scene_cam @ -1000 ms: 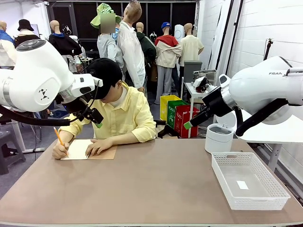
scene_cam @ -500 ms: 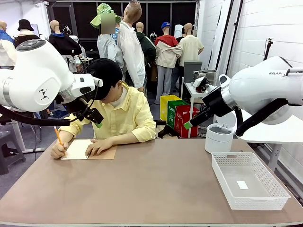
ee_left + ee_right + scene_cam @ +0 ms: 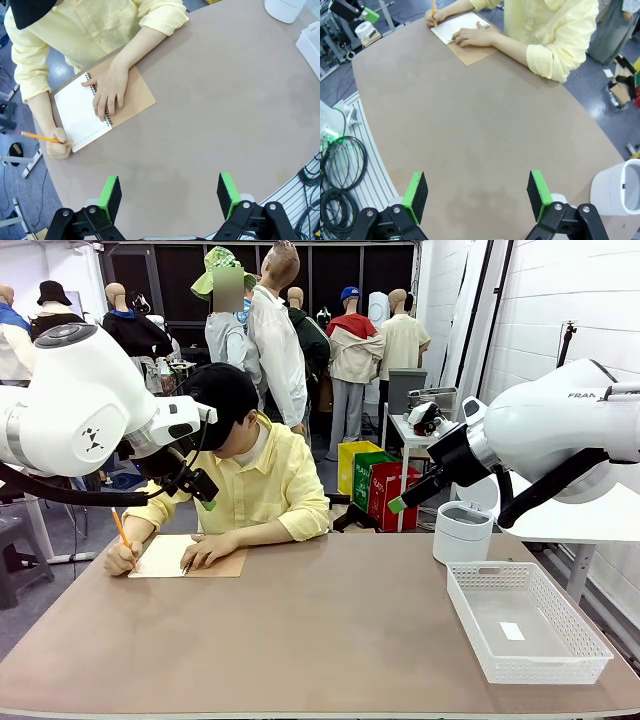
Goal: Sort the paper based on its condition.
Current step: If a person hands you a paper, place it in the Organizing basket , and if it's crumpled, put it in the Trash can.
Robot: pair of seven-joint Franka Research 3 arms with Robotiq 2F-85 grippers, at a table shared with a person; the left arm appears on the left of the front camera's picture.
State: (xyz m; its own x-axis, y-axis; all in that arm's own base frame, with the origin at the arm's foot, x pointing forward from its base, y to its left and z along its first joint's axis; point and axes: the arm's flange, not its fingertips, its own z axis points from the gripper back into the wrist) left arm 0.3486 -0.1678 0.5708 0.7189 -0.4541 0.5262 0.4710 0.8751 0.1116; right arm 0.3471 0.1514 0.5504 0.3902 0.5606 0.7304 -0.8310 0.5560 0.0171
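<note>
L gripper point(image 3: 169, 195), R gripper point(image 3: 477, 194): both wide, well apart from tan-covered white-paged spiral notebook point(image 3: 75, 114); person's hand point(image 3: 107, 92) flat on it.

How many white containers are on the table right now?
2: a mesh basket near the table's right edge, and a round bin just behind it at the far right corner.

Left wrist view: white round bin point(image 3: 285, 7) cut by top edge, white basket point(image 3: 312, 44) by right edge, just a corner in. Person's hand point(image 3: 107, 90) covers part of spiral notebook point(image 3: 75, 112); any marks on its page too small to read. Front view: white slip point(image 3: 512, 631) in basket too small to ID.
</note>
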